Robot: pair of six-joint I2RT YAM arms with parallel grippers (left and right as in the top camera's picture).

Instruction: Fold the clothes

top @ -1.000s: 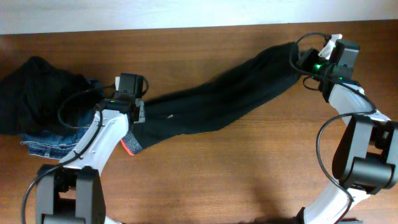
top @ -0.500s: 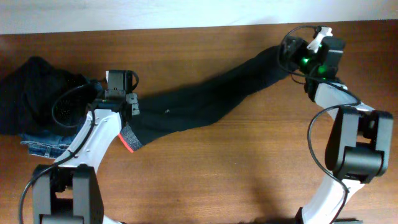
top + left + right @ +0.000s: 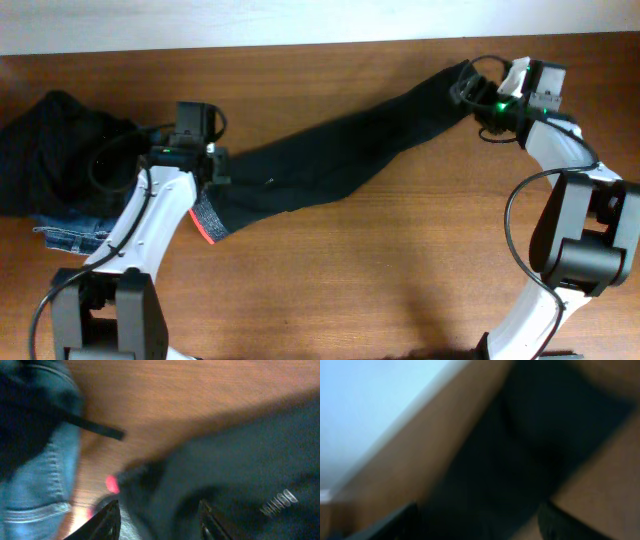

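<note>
The clothes, black long-legged trousers, lie stretched across the table from lower left to upper right. Their red and grey waistband is at the lower left end. My left gripper hovers over the waist end. In the left wrist view its fingers stand apart over the black cloth, with a bit of red band just ahead. My right gripper is at the leg end. In the right wrist view it is open above the dark, blurred cloth.
A bunched plain black garment lies on blue jeans at the table's left edge, close beside my left arm. The jeans also show in the left wrist view. A white wall borders the table's far edge.
Both grippers were shut on the trousers' ends and now stand open. The trousers have settled flat on the table. Both arms shifted slightly.
</note>
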